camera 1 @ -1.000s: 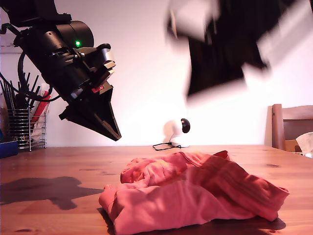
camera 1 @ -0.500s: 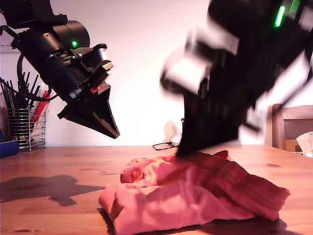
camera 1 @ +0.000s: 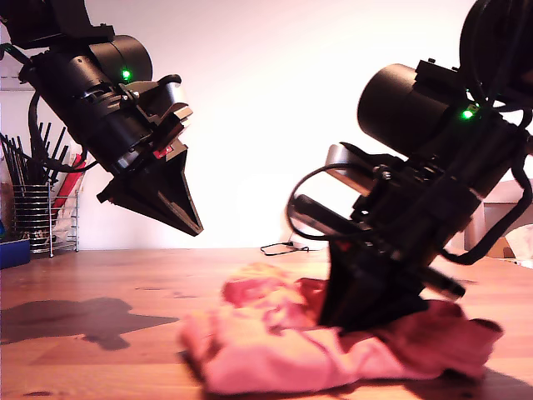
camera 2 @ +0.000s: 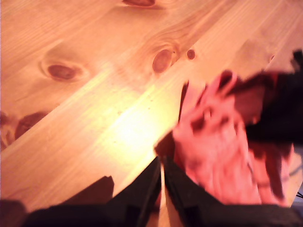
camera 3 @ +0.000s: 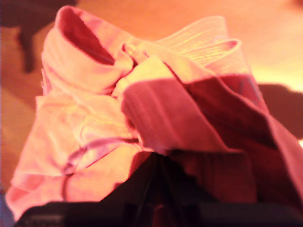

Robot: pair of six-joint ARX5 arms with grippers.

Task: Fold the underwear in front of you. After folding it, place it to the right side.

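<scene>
Underwear [camera 1: 283, 354] lies crumpled in a loose heap on the wooden worktop [camera 1: 100, 283], toward the exterior view's right of centre. The fabric appears soft, light and limp; judged from the deep folds, it will drape and sag wherever it is unsupported and will not hold a shape when lifted by one point. The ribbed waistband [camera 3: 208, 40], visible in the second wrist view, looks thicker than the body cloth and is the better place to grip, ideally at two spread points so the garment hangs flat. My second hand [camera 1: 366, 312] is pressed down into the heap near its middle; the second wrist view shows its dark fingers drawn close together with cloth bunched directly at the tips, but whether a fold is pinched between them cannot be told. My first hand [camera 1: 190, 223] hangs above the worktop, clear of the garment, at the exterior view's left; its fingers are nearly closed, holding nothing, with the heap just beyond their tips in the first wrist view.
</scene>
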